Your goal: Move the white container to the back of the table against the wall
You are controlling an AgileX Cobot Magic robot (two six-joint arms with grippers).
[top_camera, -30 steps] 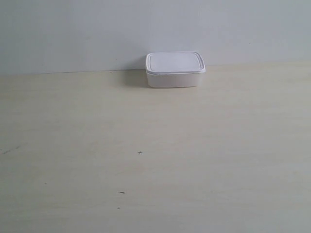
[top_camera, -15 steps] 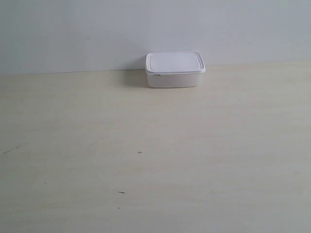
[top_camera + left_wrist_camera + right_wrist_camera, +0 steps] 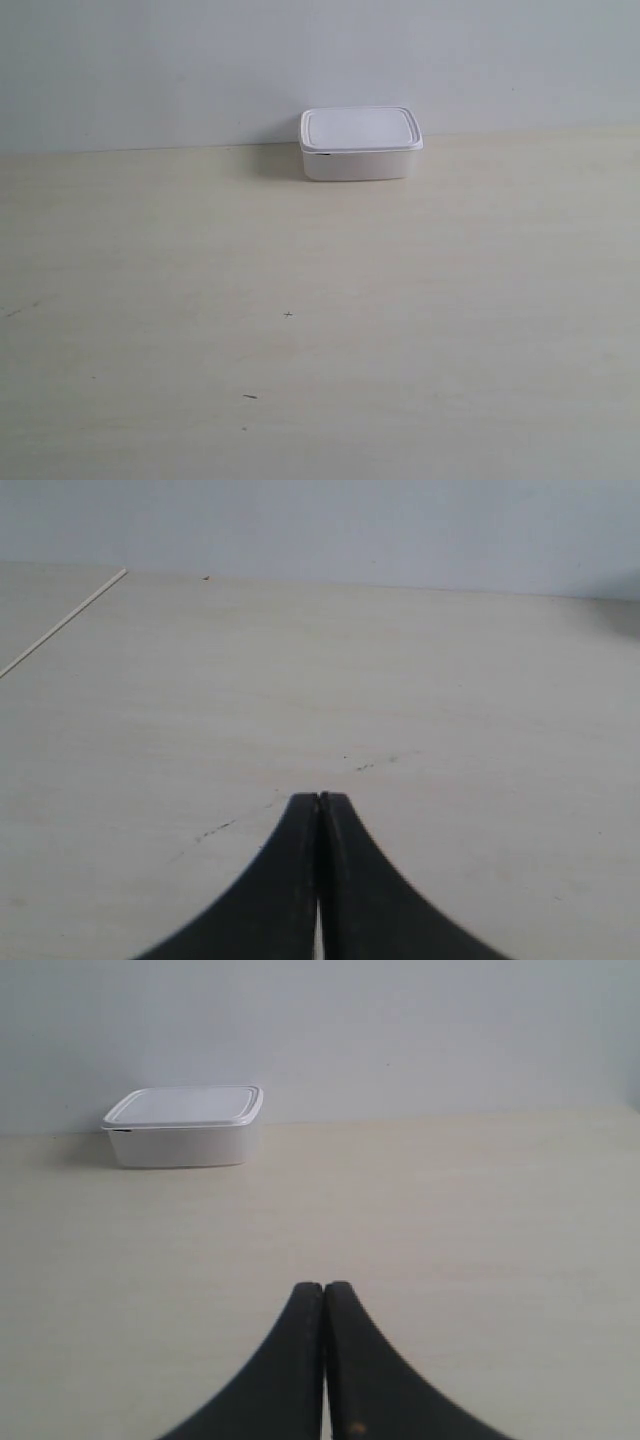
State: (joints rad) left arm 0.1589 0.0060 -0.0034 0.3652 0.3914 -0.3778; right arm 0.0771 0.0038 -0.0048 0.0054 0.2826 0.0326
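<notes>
The container (image 3: 360,143) sits upper centre in the exterior view, at the table's (image 3: 320,300) back edge by the wall (image 3: 200,60). The task looks done. The left gripper (image 3: 319,805) and right gripper (image 3: 324,1292) are pressed together, holding nothing.

Showing no readable text, label, brand or number in any view. Bearing only a tiny cross-shaped dark mark (image 3: 288,315) on the table (image 3: 450,330), too small for telling whether a drawn sign or a mere speck.
</notes>
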